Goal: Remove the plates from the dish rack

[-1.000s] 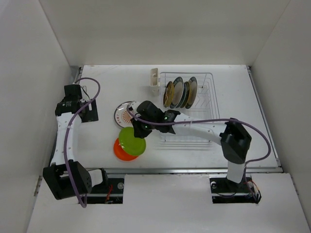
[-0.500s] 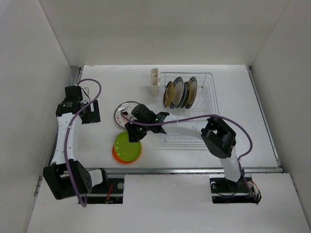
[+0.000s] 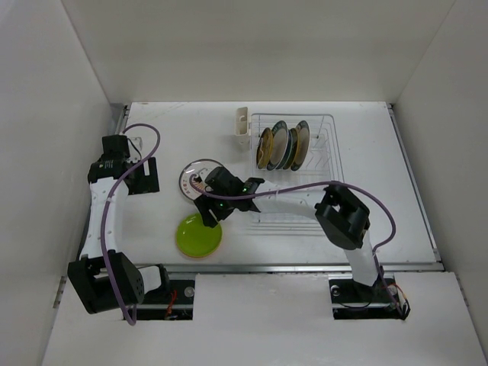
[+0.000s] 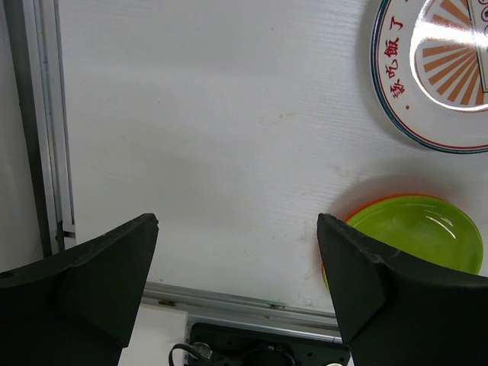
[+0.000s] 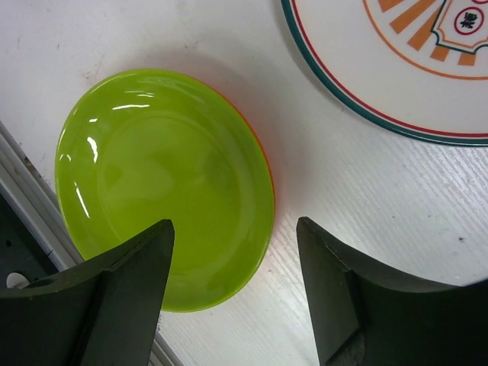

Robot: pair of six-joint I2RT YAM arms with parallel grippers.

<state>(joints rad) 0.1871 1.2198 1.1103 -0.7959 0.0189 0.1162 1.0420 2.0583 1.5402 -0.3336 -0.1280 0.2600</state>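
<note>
Right hand (image 3: 206,211) hangs released, fingers spread, just above the lime plate (image 5: 164,183), which lies flat on an orange plate (image 4: 358,210) hidden but for a sliver. Beside them lies a teal-rimmed plate (image 5: 396,69), cut off in both wrist views. Several plates (image 3: 282,146) stand upright in the dish rack (image 3: 320,164). Left hand (image 4: 236,229) gapes over the table (image 4: 213,114).

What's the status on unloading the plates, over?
Left gripper open, empty. Right gripper open above lime green plate, lying on orange plate. More plates upright in dish rack. Nothing in the way.
</note>
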